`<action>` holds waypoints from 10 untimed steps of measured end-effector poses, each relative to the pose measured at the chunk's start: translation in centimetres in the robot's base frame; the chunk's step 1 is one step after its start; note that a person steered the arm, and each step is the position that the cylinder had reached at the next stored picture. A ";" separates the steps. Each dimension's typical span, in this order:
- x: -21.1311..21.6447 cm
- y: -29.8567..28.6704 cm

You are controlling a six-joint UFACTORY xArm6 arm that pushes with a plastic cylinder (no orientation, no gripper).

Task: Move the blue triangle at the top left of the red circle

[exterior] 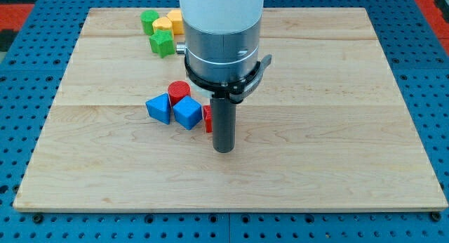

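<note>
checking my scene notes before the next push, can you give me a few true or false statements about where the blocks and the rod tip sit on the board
1. My tip rests on the board at the view's right of the two blue blocks. True.
2. The red circle lies at the view's bottom of the blue blocks. False: it sits just above them, toward the view's top.
3. A green block, a second green block and yellow blocks cluster near the view's top left. True.
4. My tip touches the left blue block. False: the other blue block and a partly hidden red block lie between them.
5. A red block sits right beside the rod. True.
</note>
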State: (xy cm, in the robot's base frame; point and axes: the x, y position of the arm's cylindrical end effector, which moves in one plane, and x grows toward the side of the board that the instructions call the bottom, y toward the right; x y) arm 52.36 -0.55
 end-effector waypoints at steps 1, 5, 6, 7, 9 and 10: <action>0.0 0.0; 3.9 -3.0; 3.1 -10.8; 0.1 -12.2; -12.1 -11.9; -16.8 -15.6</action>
State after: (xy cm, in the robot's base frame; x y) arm 35.54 -16.15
